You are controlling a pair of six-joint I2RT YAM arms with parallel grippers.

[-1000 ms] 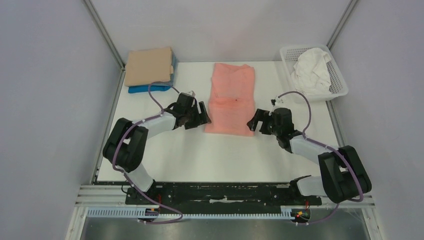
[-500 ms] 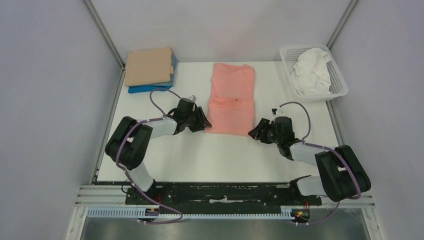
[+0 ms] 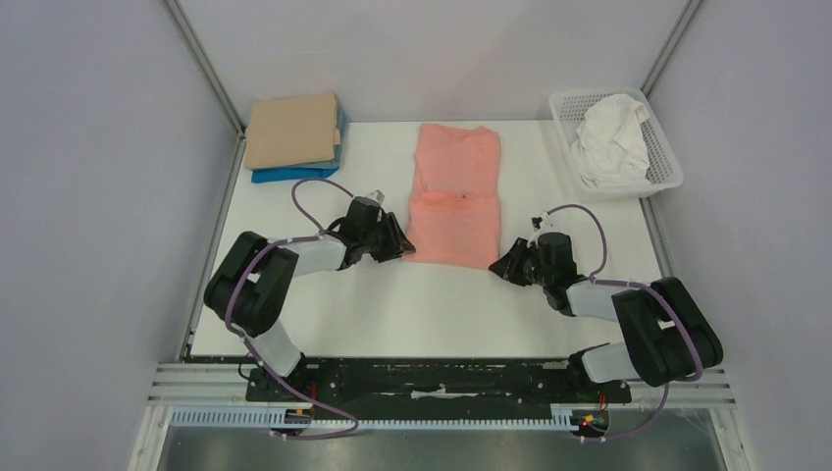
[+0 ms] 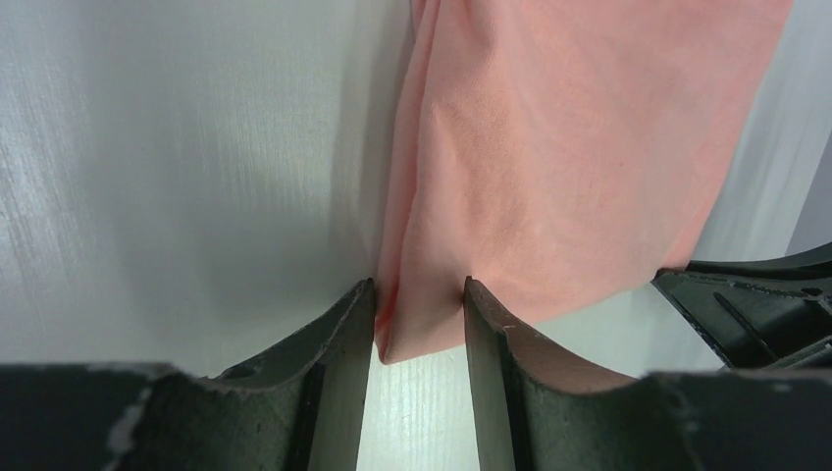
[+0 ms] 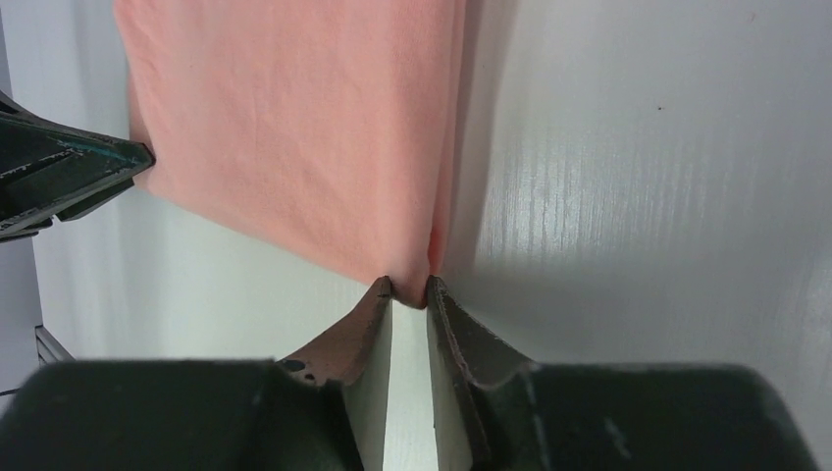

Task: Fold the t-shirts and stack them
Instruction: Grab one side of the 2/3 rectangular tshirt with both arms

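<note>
The salmon-pink t-shirt [image 3: 453, 196] lies folded into a long strip in the middle of the white table [image 3: 392, 304]. My left gripper [image 3: 403, 246] is low at its near left corner. In the left wrist view the corner of the pink t-shirt [image 4: 549, 147] fills the gap between the fingers of the left gripper [image 4: 419, 287]. My right gripper [image 3: 498, 263] is at the near right corner. In the right wrist view the right gripper [image 5: 408, 285] pinches the shirt's [image 5: 294, 128] corner at its fingertips. A tan t-shirt [image 3: 292, 129] lies on a blue one [image 3: 290, 175].
A white lattice basket [image 3: 670, 167] at the back right holds a crumpled white t-shirt [image 3: 610, 137]. The tan and blue stack sits at the back left corner. Grey walls and metal posts bound the table on both sides.
Both grippers came down and in to the pink shirt's near corners, and their jaws narrowed from wide open around the cloth.
</note>
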